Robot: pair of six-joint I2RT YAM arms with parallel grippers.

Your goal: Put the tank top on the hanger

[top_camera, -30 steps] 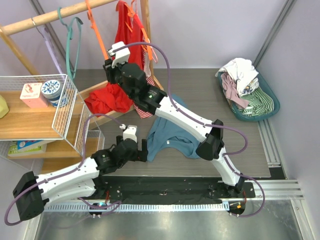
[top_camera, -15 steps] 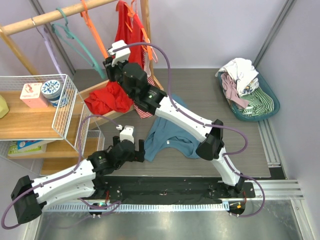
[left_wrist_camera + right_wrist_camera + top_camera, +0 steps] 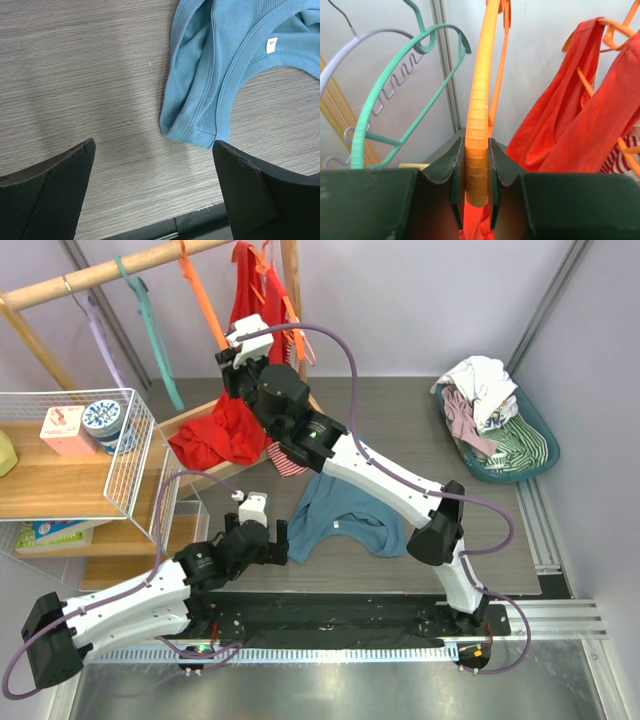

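The teal-blue tank top [image 3: 345,515] lies crumpled on the table; a folded strap end of the tank top [image 3: 192,127] shows in the left wrist view. My left gripper [image 3: 283,542] is open and empty, its fingers [image 3: 55,185] wide apart just short of that strap end. The orange hanger [image 3: 203,305] hangs from the wooden rail [image 3: 90,275]. My right gripper [image 3: 232,360] is shut on the hanger's lower arm; in the right wrist view the orange hanger [image 3: 479,110] is clamped between the pads [image 3: 456,177].
A teal-green hanger [image 3: 150,325] and a lilac hanger [image 3: 100,335] hang left of the orange one. A red garment [image 3: 250,300] hangs to the right; more red cloth [image 3: 215,435] lies below. A wire basket [image 3: 120,455] stands left. A laundry tub [image 3: 495,425] sits right.
My right gripper has shifted slightly right and up with the orange hanger. The teal-green hanger has swung and changed its angle. My left gripper has pulled back a little from the tank top.
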